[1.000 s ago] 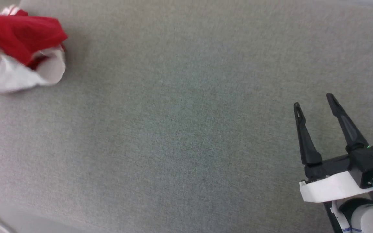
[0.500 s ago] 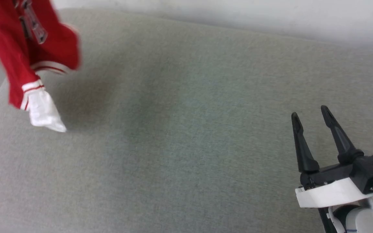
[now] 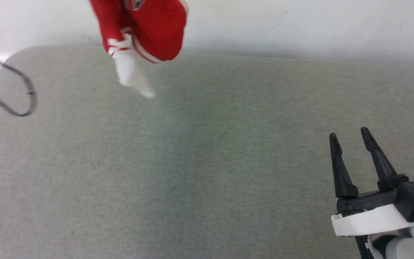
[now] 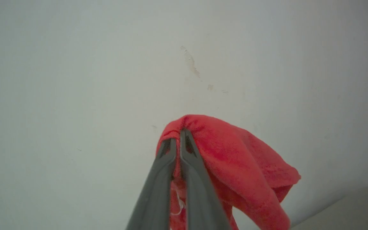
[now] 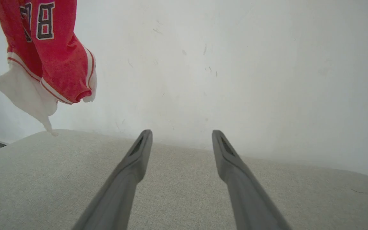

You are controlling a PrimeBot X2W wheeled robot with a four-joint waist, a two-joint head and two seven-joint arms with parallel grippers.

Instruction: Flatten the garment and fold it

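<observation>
Nearest, low right in head view: right gripper (image 3: 348, 132), two long dark fingers on white wrist, pointing away over grey fabric tabletop (image 3: 207, 162), fingers spread wide, empty. Grey cable loop (image 3: 27, 93) at tabletop's left edge. Farther: red T-shirt (image 3: 149, 28) with white striped sleeves hangs bunched above far-left tabletop, before white wall (image 3: 300, 25). Right wrist view adds black-and-white block "B" on shirt. Left wrist view adds left gripper (image 4: 178, 137), fingers pinched tight on fold of red cloth, shirt draping below.
</observation>
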